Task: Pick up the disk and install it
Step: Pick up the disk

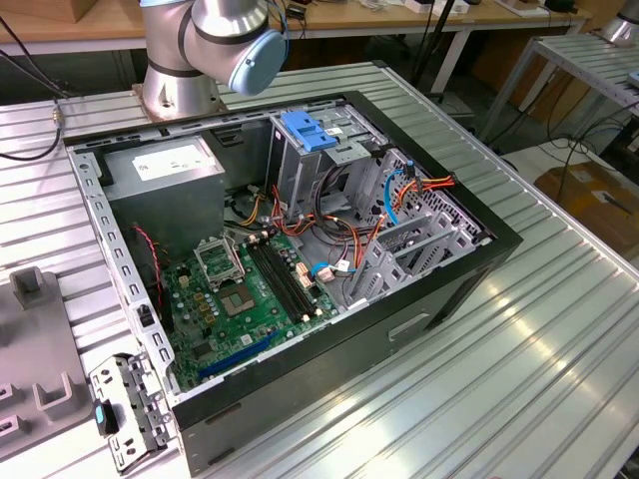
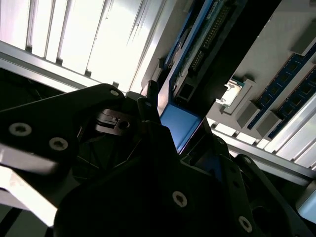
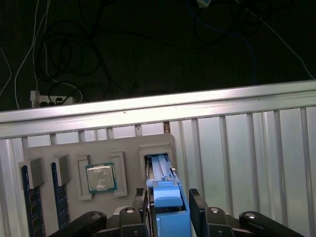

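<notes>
In the exterior view, the open computer case (image 1: 300,249) lies across the middle of the frame on the ribbed metal surface (image 1: 519,349). Its drive cage (image 1: 305,135), with a blue top, stands near the upper centre. The arm (image 1: 215,40) leaves the frame at the top.

In the second wrist view, the gripper (image 2: 180,123) frames a blue face of the disk (image 2: 180,129), with dark metal close on either side of it.

In the first wrist view, the disk stands on edge in a slot of a grey tray (image 3: 74,148). A processor chip (image 3: 101,177) and two memory sticks (image 3: 29,207) sit in neighbouring recesses. The fingers (image 3: 194,200) appear clamped on the disk's blue bracket from both sides, with no clear gap showing, and the disk is not yet out of its slot.

The step in hand looks like the pick-up. To do it well, the grip should stay square and centred on the bracket. The pull should run straight along the slot, since a tilt would likely wedge the disk against the slot walls or let the smooth plastic slip.
</notes>
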